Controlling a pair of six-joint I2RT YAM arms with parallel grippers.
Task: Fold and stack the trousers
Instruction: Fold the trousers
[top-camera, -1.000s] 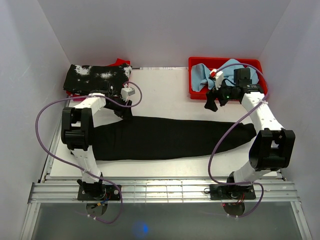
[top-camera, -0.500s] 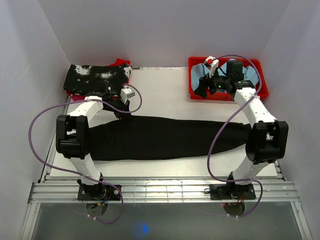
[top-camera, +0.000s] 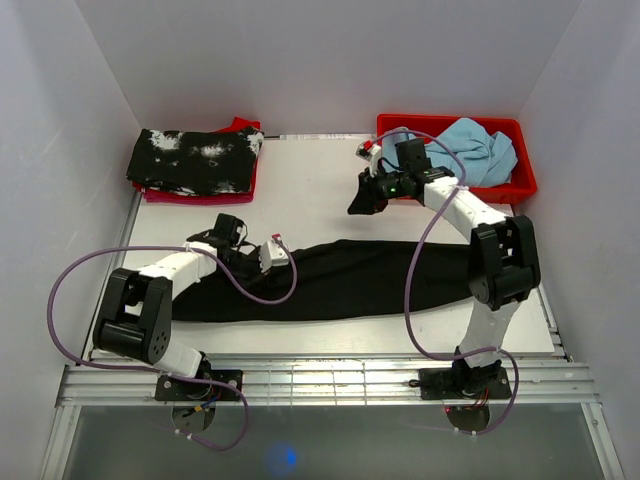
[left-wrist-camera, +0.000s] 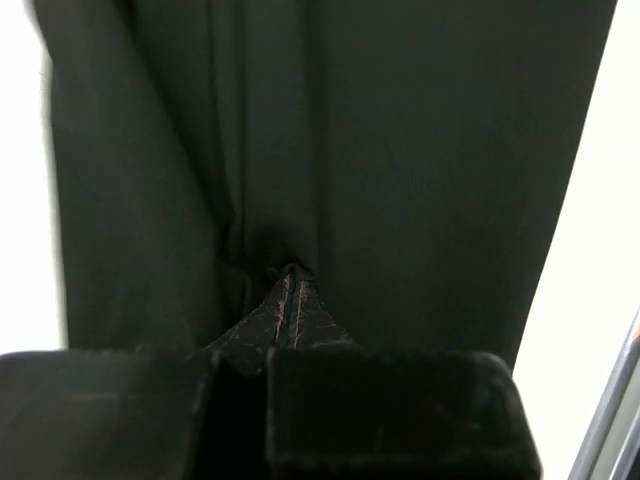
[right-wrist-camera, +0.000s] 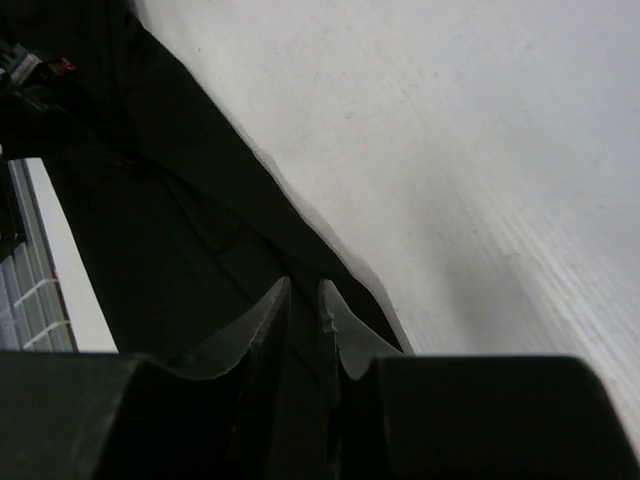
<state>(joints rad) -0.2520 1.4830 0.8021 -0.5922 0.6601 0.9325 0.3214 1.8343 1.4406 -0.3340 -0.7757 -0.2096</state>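
1. On the overhead camera the trousers (top-camera: 380, 282) lie as one long black band across the middle of the frame, on the white worktop (top-camera: 315, 180). The band runs from left of centre over to the right arm's upright link.
2. My left pincer (left-wrist-camera: 291, 284) is down on the left part of that band. In its wrist view the two fingers are clenched tight together. The black cloth puckers into a small ridge right at their tips, so I read it as grasping a pinch of the trousers.
3. In that same view black fabric fills most of the frame, with bare worktop as bright strips along the left and right edges.
4. My right pincer (top-camera: 362, 198) sits above centre in the overhead frame, just left of the red bin (top-camera: 510, 190) and above the trousers' upper edge in the picture.
5. Its wrist view shows the fingers (right-wrist-camera: 265, 320) standing almost together with only a thin dark slit between them. Nothing is caught in that slit. Behind them the trousers' edge runs diagonally from upper left down to the tips, with white worktop to its right.
6. The red bin is at upper right and holds a crumpled light blue cloth (top-camera: 470, 145).
7. At upper left a black garment with white splotches (top-camera: 195, 160) lies folded on something red (top-camera: 240, 126).
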